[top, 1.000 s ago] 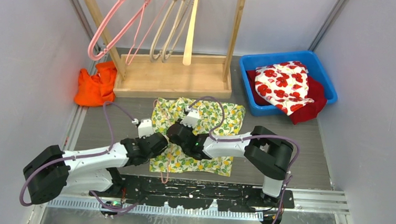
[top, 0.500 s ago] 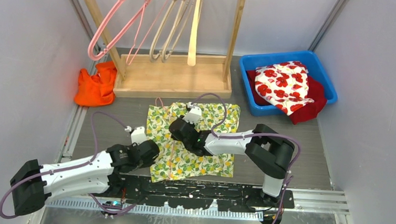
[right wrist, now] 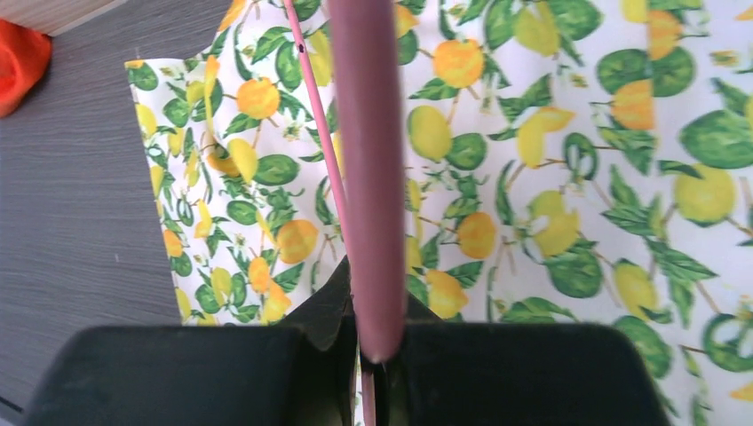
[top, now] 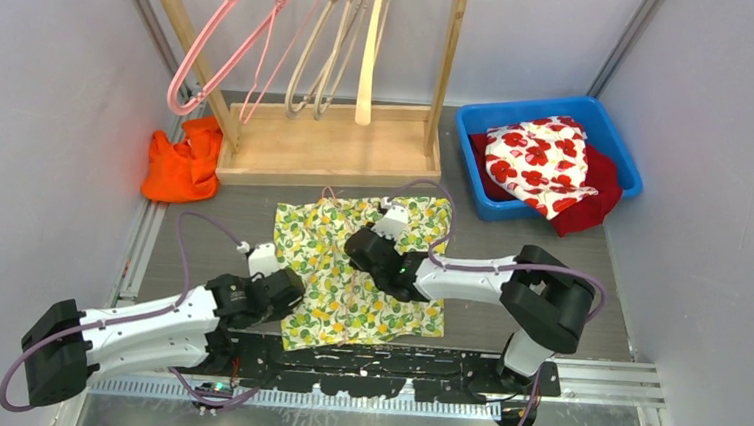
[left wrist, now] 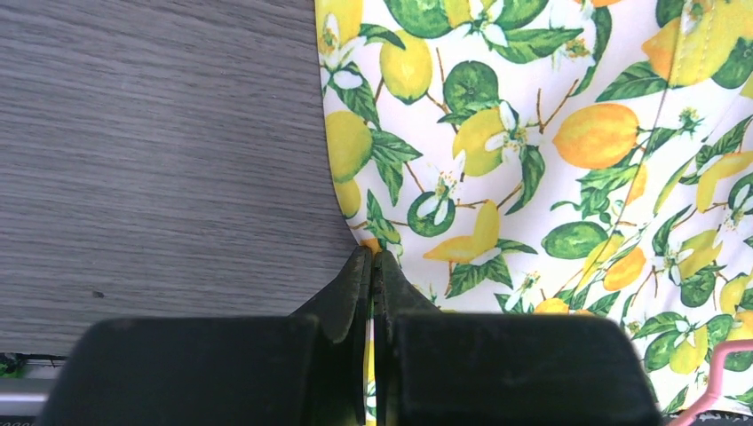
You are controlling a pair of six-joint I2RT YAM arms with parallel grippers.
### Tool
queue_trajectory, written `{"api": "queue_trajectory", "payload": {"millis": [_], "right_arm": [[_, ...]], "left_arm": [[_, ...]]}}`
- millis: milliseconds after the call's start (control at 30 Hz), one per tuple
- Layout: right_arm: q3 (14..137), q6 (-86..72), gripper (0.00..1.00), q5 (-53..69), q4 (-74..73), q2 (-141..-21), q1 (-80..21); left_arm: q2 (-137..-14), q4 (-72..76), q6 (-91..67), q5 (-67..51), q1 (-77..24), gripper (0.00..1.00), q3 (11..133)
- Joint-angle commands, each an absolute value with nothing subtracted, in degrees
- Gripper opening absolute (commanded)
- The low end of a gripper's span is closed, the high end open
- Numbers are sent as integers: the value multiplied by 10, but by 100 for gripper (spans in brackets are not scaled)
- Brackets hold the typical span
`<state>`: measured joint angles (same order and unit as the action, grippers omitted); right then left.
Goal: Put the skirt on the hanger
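— One skirt (top: 325,255), white with a lemon print. Where does it lie?

— Spread flat on the grey table (top: 213,212), just in front of the wooden rack (top: 327,149), with an arm reaching in from each side.

— What is the left gripper (left wrist: 373,259) doing?

— It sits at the skirt's near left edge. Its fingers are pressed together with no gap. The wrist view shows a sliver of printed fabric between them, so they are pinching the cloth at its border.

— And the right gripper (right wrist: 366,284)?

— That one is over the skirt's middle, a little toward the far side. Its fingers are closed on a thin pink wire (right wrist: 320,133), which runs from the grip across the print toward the skirt's far left corner. I cannot tell how much more of the wire there is. A near part of it stands right in front of the wrist camera and hides part of the grip.

— What stands around the skirt?

— Behind it, a pink hanger (top: 227,42) and several beige hangers (top: 329,49) hang inside the rack's frame. An orange cloth (top: 184,164) lies crumpled against the left end of the rack's base. To the right of the rack is a blue bin (top: 468,169), near the skirt's far right corner but apart from it. In the bin, a white cloth with red poppies (top: 542,159) lies on top of a red cloth (top: 594,203).
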<state>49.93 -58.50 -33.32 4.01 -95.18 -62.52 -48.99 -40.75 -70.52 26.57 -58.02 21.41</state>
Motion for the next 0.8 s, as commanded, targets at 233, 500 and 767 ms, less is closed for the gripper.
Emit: {"api": "queue_trajectory", "payload": {"millis": [233,500,767], "right_arm": [[433,-542,1,-397,-58,-873,-611],[438,-523,1,-401,-80,-853,-609],[454,-507,1,-391,-100,-829,-609]], "left_arm": [[-504,-403,-705,286,-582,0,224],[-518,-395,-703,285,-582,0,227],[-513,-392,-704,290,-582,0,222]]}}
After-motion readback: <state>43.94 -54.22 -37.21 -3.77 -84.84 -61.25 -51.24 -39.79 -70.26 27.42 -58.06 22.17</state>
